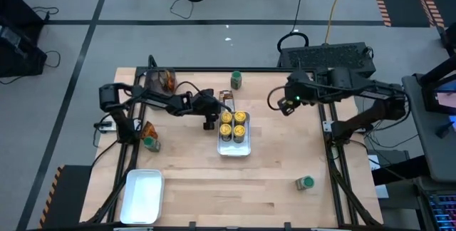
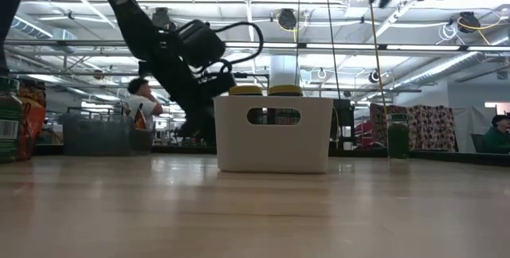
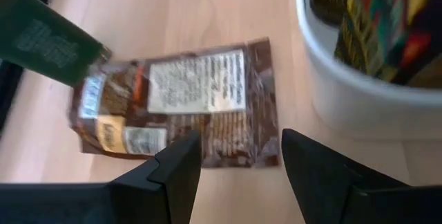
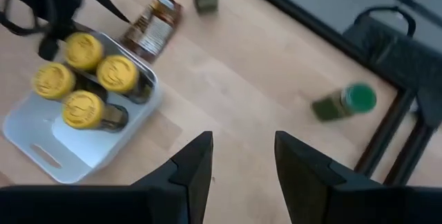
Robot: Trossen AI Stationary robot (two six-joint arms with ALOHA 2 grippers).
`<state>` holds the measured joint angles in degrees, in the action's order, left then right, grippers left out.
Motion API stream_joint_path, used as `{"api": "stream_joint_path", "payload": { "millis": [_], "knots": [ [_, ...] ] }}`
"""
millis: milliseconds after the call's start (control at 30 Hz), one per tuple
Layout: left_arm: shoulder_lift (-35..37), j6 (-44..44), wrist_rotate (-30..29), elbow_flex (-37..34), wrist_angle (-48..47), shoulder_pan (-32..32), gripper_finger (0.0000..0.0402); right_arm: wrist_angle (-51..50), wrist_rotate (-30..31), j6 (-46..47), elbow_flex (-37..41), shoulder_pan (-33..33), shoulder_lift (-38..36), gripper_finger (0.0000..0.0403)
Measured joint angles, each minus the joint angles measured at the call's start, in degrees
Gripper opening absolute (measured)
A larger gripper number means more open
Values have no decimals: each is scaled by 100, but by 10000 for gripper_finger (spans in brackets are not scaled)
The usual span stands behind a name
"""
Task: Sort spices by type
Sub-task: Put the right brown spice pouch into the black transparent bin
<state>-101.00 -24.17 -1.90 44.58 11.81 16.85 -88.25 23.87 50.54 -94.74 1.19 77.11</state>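
Observation:
Four yellow-lidded spice jars [image 1: 234,126] stand in a white tray [image 1: 246,150] at mid-table and also show in the right wrist view [image 4: 83,79]. My left gripper [image 1: 209,122] is open just left of that tray. Past its fingers [image 3: 238,162] a brown packet [image 3: 179,106] lies flat on the wood, untouched. Green-lidded jars are scattered: one upright at the far edge [image 1: 236,80], one beside an orange packet [image 1: 148,130] at the left [image 1: 151,143], one upright near the right front [image 1: 305,182]. My right gripper [image 1: 288,103] hovers open [image 4: 243,155] right of centre.
A second white tray [image 1: 142,195] sits at the near left corner. A dark container with orange-brown contents [image 1: 162,81] is at the far left. Bare wood lies between the middle tray and the near edge. A person [image 2: 142,103] shows in the room beyond.

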Motion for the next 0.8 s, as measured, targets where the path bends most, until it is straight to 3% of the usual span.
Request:
{"api": "stream_joint_path", "payload": {
  "millis": [367,533,800],
  "knots": [
    [-270,-27,70,4,86,1,205,960,-353,803,1849,-252,-1000,137],
    [-448,-8,303,39,338,39,205,1066,-381,882,1969,-275,-1122,137],
    [-878,772,933,572,-179,310,205,1229,-466,864,1969,-282,-1129,137]
  ]
}}
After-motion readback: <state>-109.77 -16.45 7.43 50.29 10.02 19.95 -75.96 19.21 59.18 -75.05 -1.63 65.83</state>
